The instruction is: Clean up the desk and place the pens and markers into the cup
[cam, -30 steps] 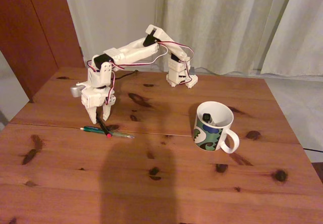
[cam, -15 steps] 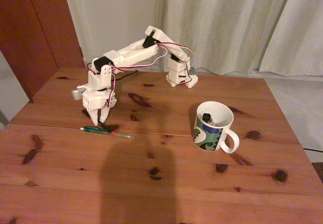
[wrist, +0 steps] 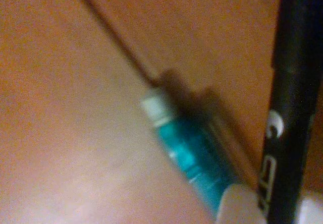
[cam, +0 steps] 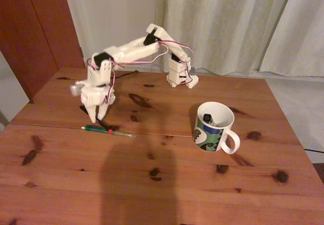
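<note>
My gripper (cam: pixel 97 117) points down at the left of the desk (cam: pixel 177 184), shut on the black pen (cam: pixel 105 126). The pen slants down to its red-pink tip, which is at the desk beside the teal-green pen (cam: pixel 93 129); that pen lies flat along the plank seam. In the wrist view the black pen (wrist: pixel 290 108) runs up the right edge, the teal-green pen (wrist: pixel 194 158) lies blurred beneath it, and a white fingertip (wrist: pixel 237 206) shows at the bottom. The cup (cam: pixel 212 134) stands upright at the right, handle toward the front right, with a black-capped marker (cam: pixel 207 117) inside.
The arm's base (cam: pixel 180 75) stands at the back middle of the desk, in front of pale curtains (cam: pixel 228 22). A dark wooden door (cam: pixel 35 27) is at the back left. Open wood lies between the gripper and the cup.
The gripper's fingers have closed from open onto the black pen. The wrist has shifted slightly left and up, tilting the pen with it.
</note>
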`<control>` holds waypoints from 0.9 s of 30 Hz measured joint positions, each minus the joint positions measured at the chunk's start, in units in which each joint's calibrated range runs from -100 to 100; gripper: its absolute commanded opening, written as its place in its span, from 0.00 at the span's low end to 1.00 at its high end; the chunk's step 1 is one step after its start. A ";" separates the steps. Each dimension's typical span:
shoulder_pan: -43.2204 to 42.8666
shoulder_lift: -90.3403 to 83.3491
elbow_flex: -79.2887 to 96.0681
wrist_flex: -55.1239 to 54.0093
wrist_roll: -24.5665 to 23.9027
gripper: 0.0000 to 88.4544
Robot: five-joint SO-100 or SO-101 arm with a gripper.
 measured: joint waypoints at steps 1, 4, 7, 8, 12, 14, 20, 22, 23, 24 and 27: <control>-0.37 -1.95 0.00 0.00 0.00 0.01; -1.69 -7.29 0.00 0.00 -0.34 0.01; -3.15 -11.10 0.00 0.00 -0.63 0.01; -3.67 -12.20 0.25 0.00 -0.63 0.01; -5.65 -17.12 4.76 0.00 -0.59 0.01; -6.60 -20.34 8.15 0.00 0.20 0.01; -10.71 -35.08 19.96 0.00 2.10 0.01; -12.91 -40.59 23.86 0.00 2.39 0.01; -14.15 -43.39 25.82 0.00 2.54 0.01; -15.47 -46.10 27.69 0.00 2.59 0.01; -19.44 -53.56 32.87 0.00 2.64 0.01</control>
